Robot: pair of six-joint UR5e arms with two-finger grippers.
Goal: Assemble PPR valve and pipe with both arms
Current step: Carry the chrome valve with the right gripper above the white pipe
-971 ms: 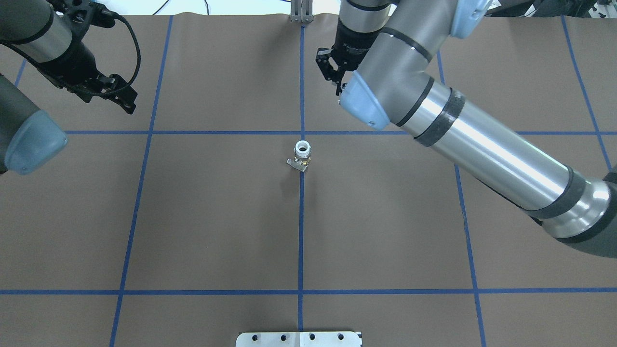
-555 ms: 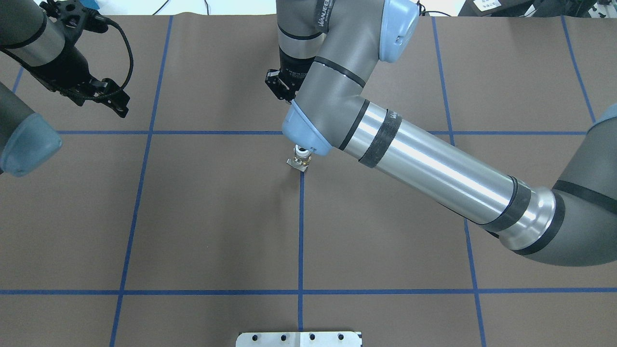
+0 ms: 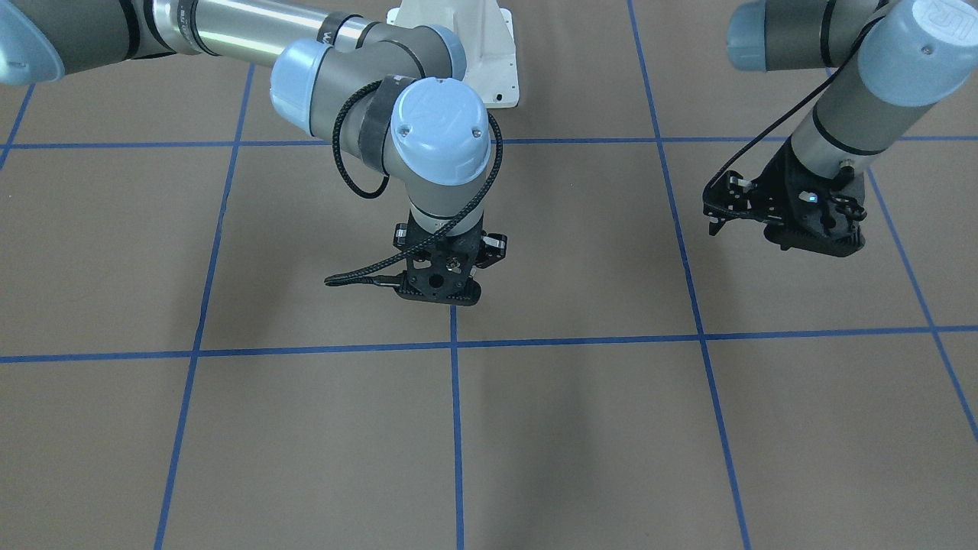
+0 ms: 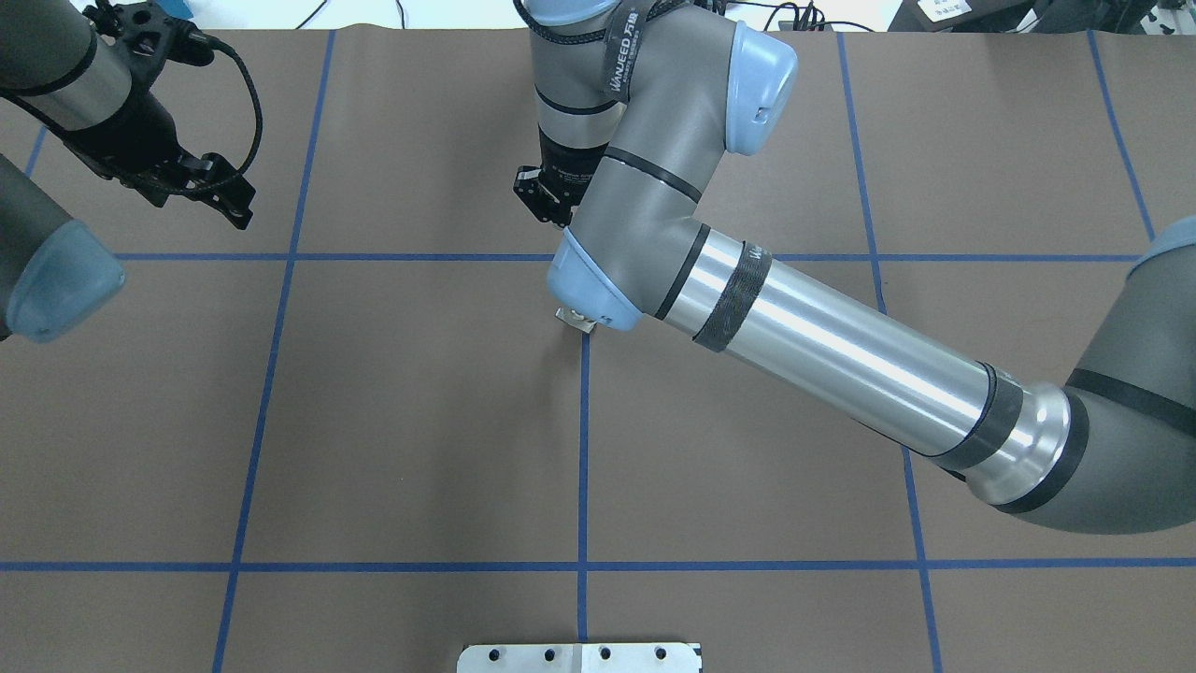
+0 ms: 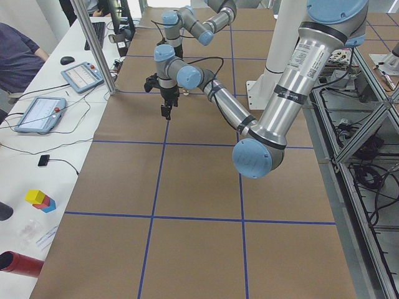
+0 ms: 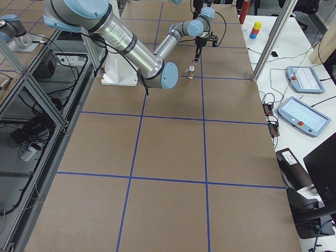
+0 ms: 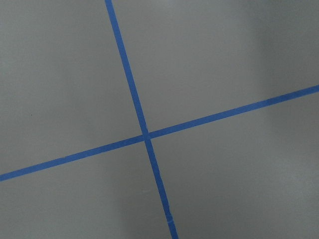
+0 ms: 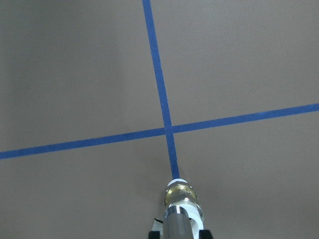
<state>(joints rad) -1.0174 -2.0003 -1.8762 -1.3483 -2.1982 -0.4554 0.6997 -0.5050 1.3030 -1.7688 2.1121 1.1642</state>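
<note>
- Overhead exterior, left: the left tool [image 4: 241,207] hangs above the bench [image 4: 392,421], jaws apart, empty.
- Centre: the right arm [image 4: 822,341] reaches across; its blue elbow cap [image 4: 593,285] hides the PPR valve [image 8: 180,193], upright on a blue tape line [image 4: 583,449], lever [image 4: 576,321] peeking out.
- The right tool [image 3: 447,263] grips the pipe [image 8: 177,223] above the valve.

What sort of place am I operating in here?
Probably a robotics lab test cell: a brown table gridded with blue tape, with teach pendants on the side bench.
</note>
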